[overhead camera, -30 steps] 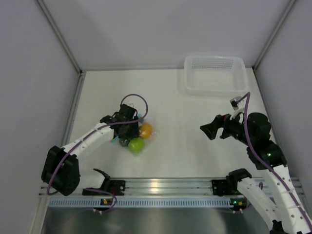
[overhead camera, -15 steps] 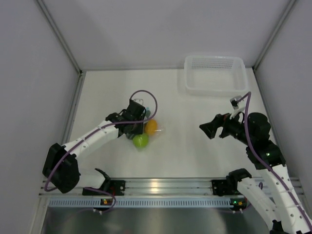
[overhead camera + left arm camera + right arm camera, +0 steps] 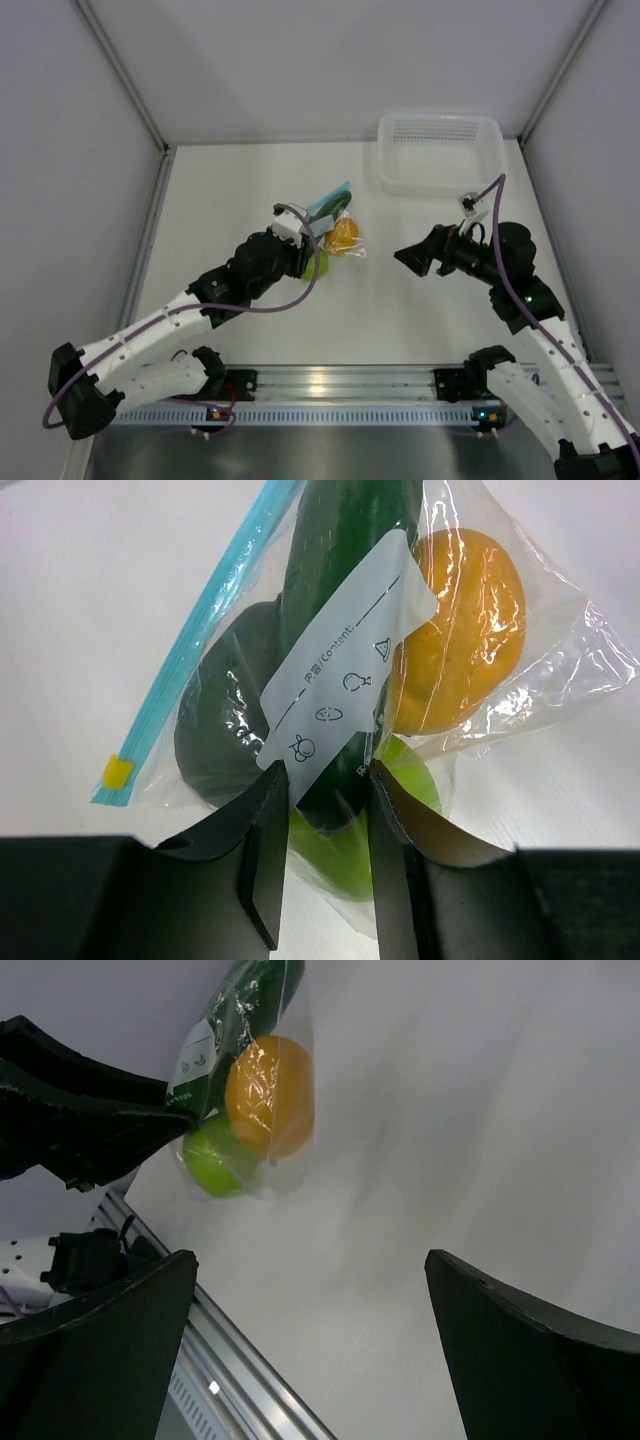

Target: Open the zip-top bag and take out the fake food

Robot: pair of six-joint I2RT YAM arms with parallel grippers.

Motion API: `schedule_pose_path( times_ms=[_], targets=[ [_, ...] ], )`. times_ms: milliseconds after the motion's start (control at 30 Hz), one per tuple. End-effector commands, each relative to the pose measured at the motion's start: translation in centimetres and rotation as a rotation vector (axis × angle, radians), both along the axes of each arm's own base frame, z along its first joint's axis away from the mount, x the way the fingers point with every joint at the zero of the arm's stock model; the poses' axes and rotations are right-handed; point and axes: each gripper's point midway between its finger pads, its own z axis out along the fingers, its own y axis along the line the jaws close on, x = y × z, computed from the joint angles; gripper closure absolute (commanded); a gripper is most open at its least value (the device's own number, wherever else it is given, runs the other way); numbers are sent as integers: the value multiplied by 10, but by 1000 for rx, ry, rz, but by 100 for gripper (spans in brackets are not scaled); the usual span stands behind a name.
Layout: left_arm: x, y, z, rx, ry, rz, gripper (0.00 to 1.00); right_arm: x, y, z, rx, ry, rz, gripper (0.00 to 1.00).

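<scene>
My left gripper [image 3: 305,250] is shut on the lower part of the clear zip-top bag [image 3: 338,222] and holds it off the table, its light blue zip strip [image 3: 328,200] pointing away. In the left wrist view the fingers [image 3: 265,820] pinch the bag [image 3: 560,670] around the end of the long dark cucumber [image 3: 340,540]. Inside are also the orange fruit [image 3: 460,630], the dark green oval [image 3: 225,710] and the lime-green ball [image 3: 330,850]. The zip strip [image 3: 200,640] looks closed. My right gripper [image 3: 408,258] is open and empty, right of the bag. Its wrist view shows the bag [image 3: 250,1100] ahead.
A white mesh basket [image 3: 440,150] stands at the far right of the white table. Grey walls close in the left, right and back. A metal rail [image 3: 330,385] runs along the near edge between the arm bases.
My left arm has lifted the bag off the table and carried it right and away. My right gripper has shifted slightly left toward it, still open.
</scene>
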Motion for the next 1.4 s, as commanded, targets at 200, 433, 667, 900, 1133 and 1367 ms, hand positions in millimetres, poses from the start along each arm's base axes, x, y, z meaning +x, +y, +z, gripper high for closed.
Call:
schedule_pose_path(
  times_ms=[200, 433, 667, 900, 1133, 1367],
  targets=[
    [-30, -41, 67, -161, -341, -317, 100, 3, 41, 36, 197, -7, 220, 4],
    [-45, -60, 69, -194, -332, -400, 100, 14, 72, 39, 146, 13, 307, 10],
    [-52, -61, 73, -212, -343, -420, 100, 9, 89, 51, 138, -45, 351, 22],
    [-56, -60, 66, -202, -338, -434, 100, 16, 84, 49, 79, -75, 319, 40],
    [-58, -62, 63, -207, -326, -444, 100, 15, 85, 47, 37, -131, 365, 91],
    [-54, -64, 69, -206, -333, -433, 81, 4, 88, 58, 70, -213, 422, 100]
  ],
)
